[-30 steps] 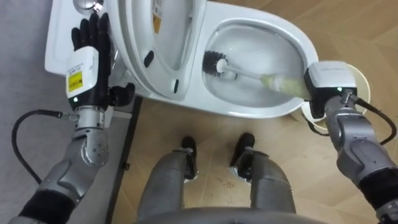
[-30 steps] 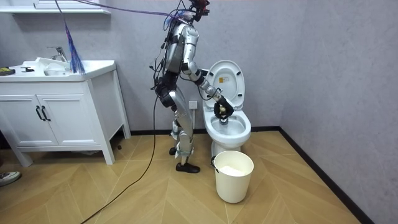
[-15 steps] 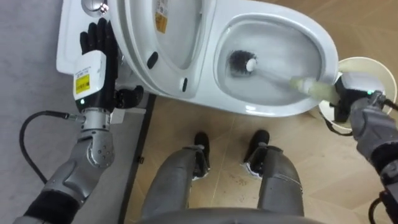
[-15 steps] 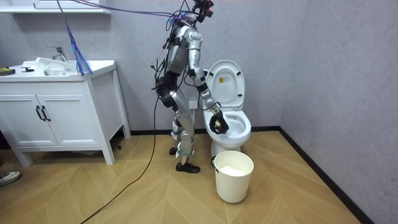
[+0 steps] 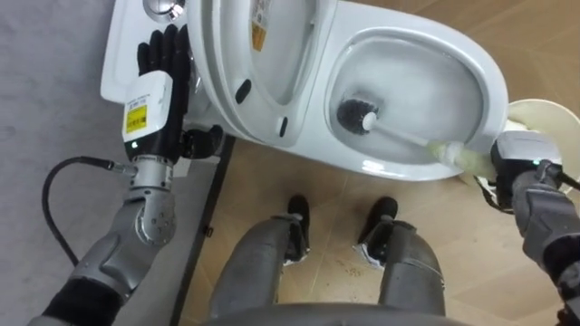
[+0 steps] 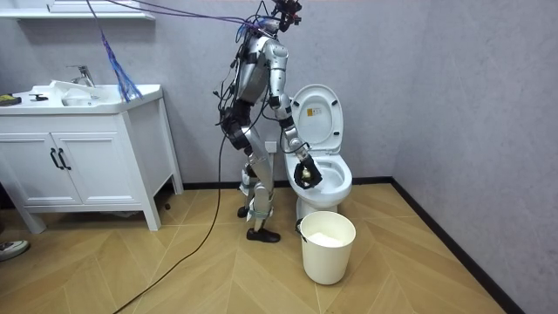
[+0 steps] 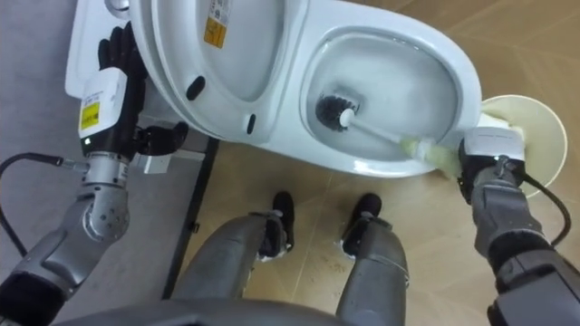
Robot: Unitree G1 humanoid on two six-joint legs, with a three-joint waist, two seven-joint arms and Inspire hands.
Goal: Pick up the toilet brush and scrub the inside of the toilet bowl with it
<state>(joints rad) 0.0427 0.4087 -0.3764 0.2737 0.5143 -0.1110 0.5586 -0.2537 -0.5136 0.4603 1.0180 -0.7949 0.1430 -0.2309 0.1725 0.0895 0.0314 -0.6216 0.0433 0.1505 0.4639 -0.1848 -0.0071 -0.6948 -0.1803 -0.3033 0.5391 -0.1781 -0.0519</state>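
left robot hand [image 5: 163,56]: upper left of frame; fingers straight, released, laid flat against the cistern [image 5: 122,54] beside the raised lid [image 5: 263,54].
toilet bowl [image 5: 489,81]: upper centre to right; open, wet inside.
toilet brush [image 5: 356,114]: dark head low in the bowl, centre of frame; handle slants to the lower right over the near rim.
right robot hand [image 5: 517,167]: right edge; clenched on the brush's pale grip.
bucket [image 5: 544,113]: far right, just behind that hand.
step in hand: scrubbing the bowl, by my reading.
doing it well: press the bristles to the porcelain, sweep round the walls and up under the rim, steady strokes, no flicking.
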